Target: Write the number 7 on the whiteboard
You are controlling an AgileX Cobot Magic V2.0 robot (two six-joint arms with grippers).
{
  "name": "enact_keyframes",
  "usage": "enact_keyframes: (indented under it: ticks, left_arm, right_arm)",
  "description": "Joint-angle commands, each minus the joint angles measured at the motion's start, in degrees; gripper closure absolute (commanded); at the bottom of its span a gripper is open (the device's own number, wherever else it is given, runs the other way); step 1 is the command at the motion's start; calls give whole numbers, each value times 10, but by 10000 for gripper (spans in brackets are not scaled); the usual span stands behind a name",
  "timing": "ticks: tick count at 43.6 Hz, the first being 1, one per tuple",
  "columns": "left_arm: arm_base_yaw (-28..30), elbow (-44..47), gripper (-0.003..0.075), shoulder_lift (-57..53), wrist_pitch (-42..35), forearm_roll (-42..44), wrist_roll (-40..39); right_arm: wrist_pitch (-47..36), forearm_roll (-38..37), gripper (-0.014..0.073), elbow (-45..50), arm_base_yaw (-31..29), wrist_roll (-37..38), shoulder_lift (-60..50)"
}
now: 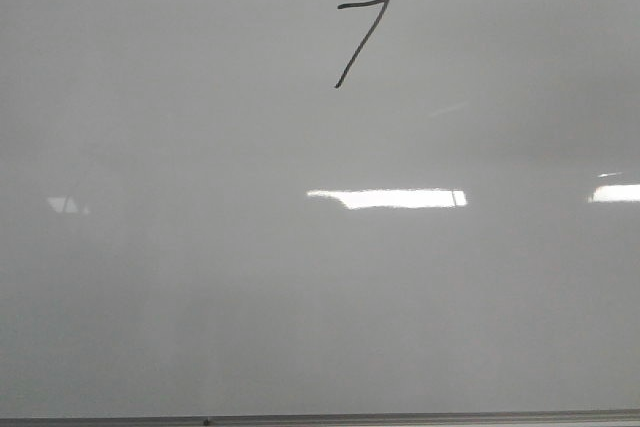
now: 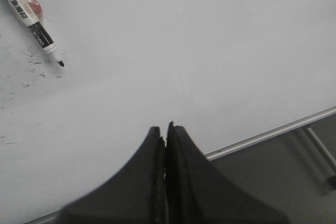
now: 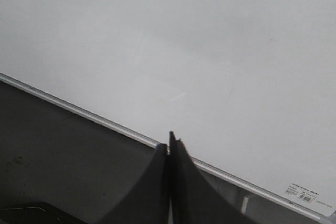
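Black ink of the number 7 (image 1: 360, 39) sits finished on the whiteboard (image 1: 200, 277), so either empty, closed gripper, left (image 2: 166, 128) or right (image 3: 170, 139), could smear it by brushing across, or nudge the uncapped marker (image 2: 31, 19).

One whiteboard (image 1: 200, 297); one number 7 (image 1: 360, 39); one marker (image 2: 30, 17); two grippers: left gripper (image 2: 166, 129), right gripper (image 3: 170, 142).
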Motion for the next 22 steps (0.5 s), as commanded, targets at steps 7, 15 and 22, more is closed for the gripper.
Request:
enact_keyframes:
  ticks: [7, 15, 22]
  left_arm:
    - [-3, -15, 741, 2, -40, -4, -6]
    - [7, -7, 741, -20, -48, 11, 9]
    - [66, 65, 741, -84, -139, 53, 20]
  right_arm:
    - [-33, -9, 711, -12, -3, 1, 4]
    - [-34, -9, 711, -12, -3, 1, 4]
    - [-34, -9, 711, -12, -3, 1, 4]
